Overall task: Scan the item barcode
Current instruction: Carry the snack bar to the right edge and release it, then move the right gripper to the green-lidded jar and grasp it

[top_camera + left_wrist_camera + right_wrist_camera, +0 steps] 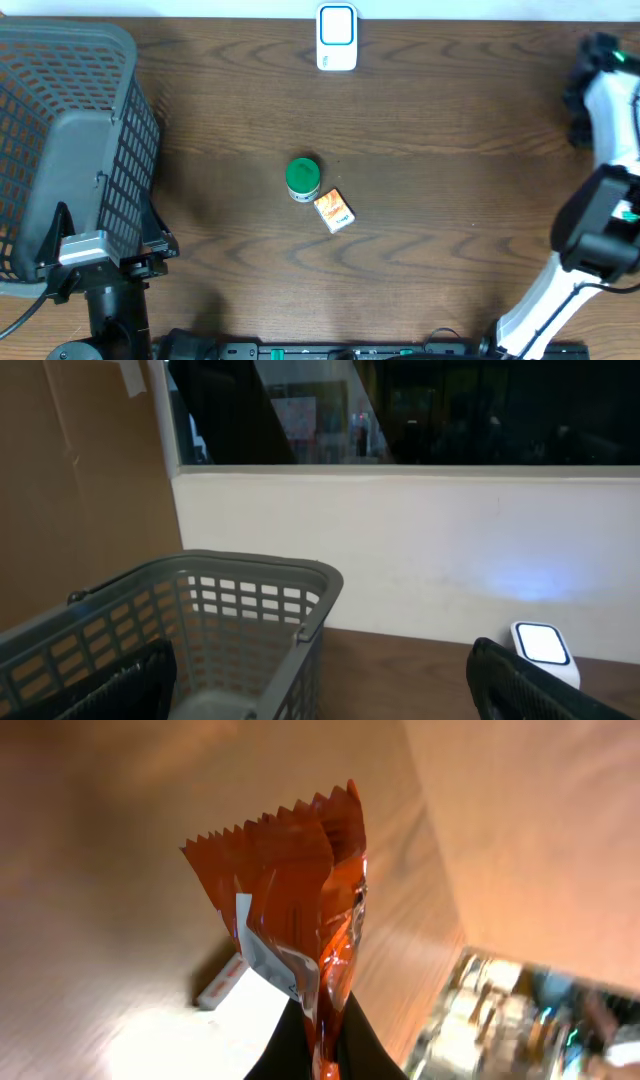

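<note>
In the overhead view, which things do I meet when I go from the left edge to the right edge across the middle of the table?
Grey basket → green-lidded jar → small orange box → right arm.

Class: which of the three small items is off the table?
The orange wrapper, pinched in the right pincer; the green-lidded jar and the box sit on the table.
</note>
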{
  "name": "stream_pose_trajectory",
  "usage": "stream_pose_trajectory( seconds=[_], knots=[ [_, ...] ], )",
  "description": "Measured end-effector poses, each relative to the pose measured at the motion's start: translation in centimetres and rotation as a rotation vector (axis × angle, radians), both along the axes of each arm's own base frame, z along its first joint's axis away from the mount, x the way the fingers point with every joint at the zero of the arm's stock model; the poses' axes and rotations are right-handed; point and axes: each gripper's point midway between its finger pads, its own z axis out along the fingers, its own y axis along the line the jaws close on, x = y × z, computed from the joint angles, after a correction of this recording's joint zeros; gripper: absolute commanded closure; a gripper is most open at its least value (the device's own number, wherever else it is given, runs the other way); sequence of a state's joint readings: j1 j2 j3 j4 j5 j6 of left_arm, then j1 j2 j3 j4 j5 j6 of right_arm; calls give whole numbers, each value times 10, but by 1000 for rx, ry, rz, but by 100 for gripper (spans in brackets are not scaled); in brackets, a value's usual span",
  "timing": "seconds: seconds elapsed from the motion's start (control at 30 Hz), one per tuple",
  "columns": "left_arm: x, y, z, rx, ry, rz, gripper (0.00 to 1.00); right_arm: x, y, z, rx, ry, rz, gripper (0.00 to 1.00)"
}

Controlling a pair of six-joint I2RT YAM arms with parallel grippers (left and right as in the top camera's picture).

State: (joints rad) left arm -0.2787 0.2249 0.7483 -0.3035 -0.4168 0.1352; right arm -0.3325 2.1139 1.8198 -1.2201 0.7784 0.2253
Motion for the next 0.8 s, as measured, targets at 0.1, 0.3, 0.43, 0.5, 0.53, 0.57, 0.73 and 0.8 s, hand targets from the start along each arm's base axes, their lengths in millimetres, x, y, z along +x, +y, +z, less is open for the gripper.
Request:
stream_pose_trajectory(
  seconds=[0.1,0.3,0.43,0.5,0.53,0.57,0.73,0.8],
  knots=[
    [0,0,-2,3,10,0,9,-38,-28,-35,103,-21,-147,99],
    [1,0,-7,8,30,0,9,-66,-48,-59,262,-120,-299,1],
    [1,0,-9,11,37,0,9,-63,-33,-66,407,-160,-302,1],
    [1,0,-9,11,37,0,9,-53,-25,-63,447,-184,-285,1],
    [1,0,-9,11,38,0,9,-45,-21,-59,463,-203,-270,1],
    [1,0,-9,11,38,0,9,-33,-12,-53,484,-231,-243,1],
    [1,0,-9,11,40,0,9,10,64,-9,604,-320,-79,1],
    [1,0,-10,12,43,0,9,24,110,10,639,-336,-2,1]
  ],
)
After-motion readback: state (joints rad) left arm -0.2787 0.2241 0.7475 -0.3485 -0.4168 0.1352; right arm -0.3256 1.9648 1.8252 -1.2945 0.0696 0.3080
